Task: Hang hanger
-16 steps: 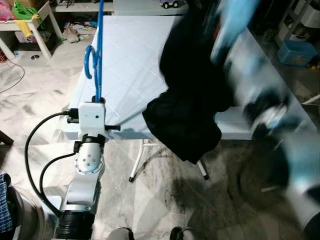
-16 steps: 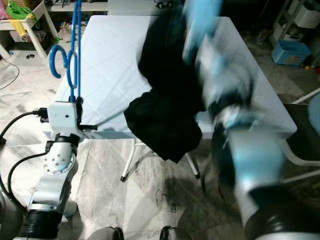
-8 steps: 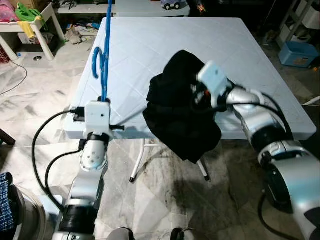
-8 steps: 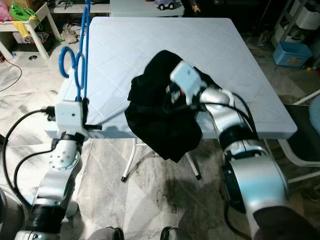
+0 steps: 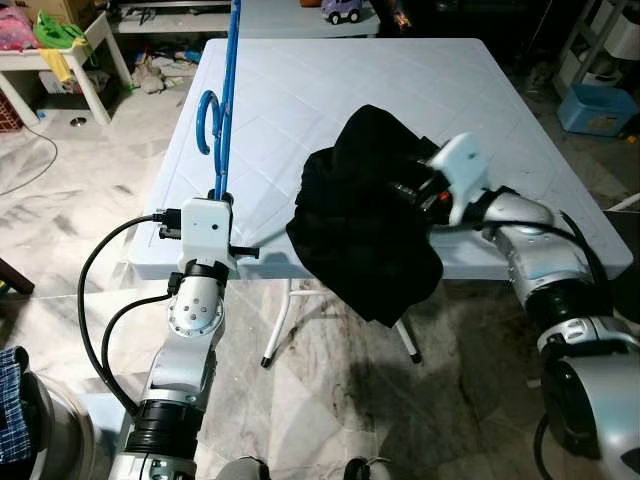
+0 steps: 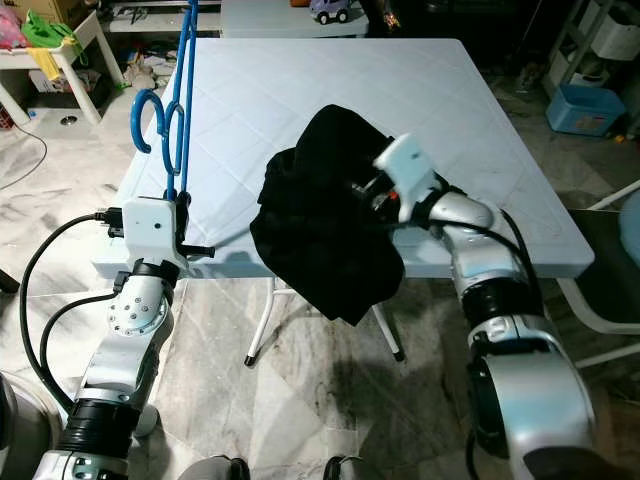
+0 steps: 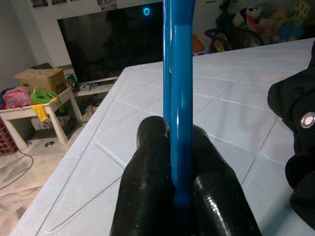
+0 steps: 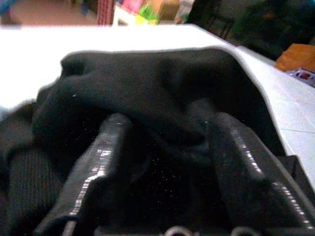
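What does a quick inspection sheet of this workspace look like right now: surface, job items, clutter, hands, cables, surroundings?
Surface: white table, quilted pattern, black garment heaped at its near edge and drooping over it.
Job's things: blue hanger held upright at the table's left edge.
Clutter: toy car on a bench beyond the far edge.
Hands: left hand shut on the hanger; right hand open, fingers spread against the garment.
Cables: black cables loop from the left wrist.
Surroundings: marble floor, small white table with green and yellow items, blue bin.
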### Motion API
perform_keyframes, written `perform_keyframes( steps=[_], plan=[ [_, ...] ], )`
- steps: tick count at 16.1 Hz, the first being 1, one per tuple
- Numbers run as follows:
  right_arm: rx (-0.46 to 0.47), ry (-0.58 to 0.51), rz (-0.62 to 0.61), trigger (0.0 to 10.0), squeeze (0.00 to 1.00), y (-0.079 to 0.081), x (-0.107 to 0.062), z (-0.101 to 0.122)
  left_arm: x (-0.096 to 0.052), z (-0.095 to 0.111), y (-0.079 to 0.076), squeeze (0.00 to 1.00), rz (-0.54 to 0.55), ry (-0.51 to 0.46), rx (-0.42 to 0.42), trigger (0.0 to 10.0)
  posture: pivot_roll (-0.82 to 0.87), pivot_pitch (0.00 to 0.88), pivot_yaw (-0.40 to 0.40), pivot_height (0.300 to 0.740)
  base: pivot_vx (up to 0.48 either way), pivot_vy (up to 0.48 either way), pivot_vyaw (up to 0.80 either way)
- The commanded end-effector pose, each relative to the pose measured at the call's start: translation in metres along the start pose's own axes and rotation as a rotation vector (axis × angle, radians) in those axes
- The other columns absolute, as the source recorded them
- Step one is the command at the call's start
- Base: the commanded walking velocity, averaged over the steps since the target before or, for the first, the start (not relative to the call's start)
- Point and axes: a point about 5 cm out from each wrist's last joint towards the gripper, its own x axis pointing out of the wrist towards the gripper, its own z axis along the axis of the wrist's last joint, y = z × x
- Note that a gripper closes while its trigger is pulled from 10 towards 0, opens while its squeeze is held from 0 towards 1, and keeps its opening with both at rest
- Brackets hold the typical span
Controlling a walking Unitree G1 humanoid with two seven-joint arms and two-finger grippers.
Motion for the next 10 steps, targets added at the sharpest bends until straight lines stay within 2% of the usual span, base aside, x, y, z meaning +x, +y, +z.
perform_keyframes(
  steps=[1,6,8,10],
  plan=[
    [0.040,-0.047,-0.010,10.0,1.00,-0.004,-0.006,0.007,0.002,0.002,0.000,0.00,-0.011,-0.011,0.004,10.0,-0.03,0.102,0.011,0.740,0.000,0.000,0.00],
    [0.139,-0.027,0.095,10.0,1.00,0.019,-0.032,-0.007,0.004,0.001,0.000,0.00,-0.024,-0.015,0.005,10.0,-0.05,0.097,0.026,0.740,0.000,0.000,0.00],
    [0.207,0.015,0.208,10.0,1.00,0.041,-0.046,-0.016,0.006,0.001,-0.003,0.00,-0.037,-0.017,0.001,10.0,-0.06,0.100,0.029,0.740,0.000,0.000,0.00],
    [0.239,0.036,0.250,10.0,1.00,0.051,-0.049,-0.022,0.006,0.001,-0.004,0.00,-0.041,-0.018,-0.001,10.0,-0.06,0.102,0.029,0.740,0.000,0.000,0.00]
  ],
)
